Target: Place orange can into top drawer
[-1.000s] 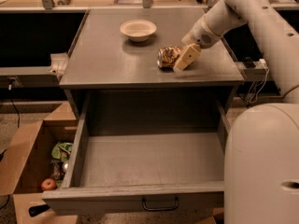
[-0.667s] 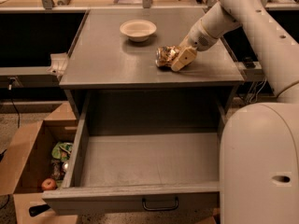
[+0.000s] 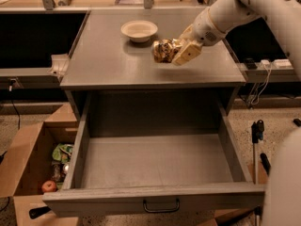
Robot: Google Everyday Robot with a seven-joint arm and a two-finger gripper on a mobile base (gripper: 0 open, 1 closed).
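The orange can point(image 3: 162, 50) is clamped at one end by the claw point(image 3: 175, 51). Its dented body juts out sideways from the fingers, and it seems to be held just clear of the grey surface point(image 3: 108, 60), where a shadow is cast beneath it. The cream bowl point(image 3: 139, 30) lies near, beyond the claw and on the side toward which the can points, and it is not touched by either. The top drawer point(image 3: 94, 197) stands pulled open well below the claw and nearer the camera. Its floor is bare and its dark handle point(image 3: 161, 206) is centred on the front panel.

The chief risk is judged to be the grip. The can is held by one end only, and its dented, rounded metal could be levered out of the fingers if the arm is swung quickly. It would then be dropped on the surface and might roll off the edge.

A second risk is the surface's front edge, which must be passed before any descent. If the claw is lowered too early, the can or a finger could be struck against that edge. If the can is released too far out, the drawer could be missed and the can lost toward the cardboard box point(image 3: 23, 159) on the floor, far below the claw
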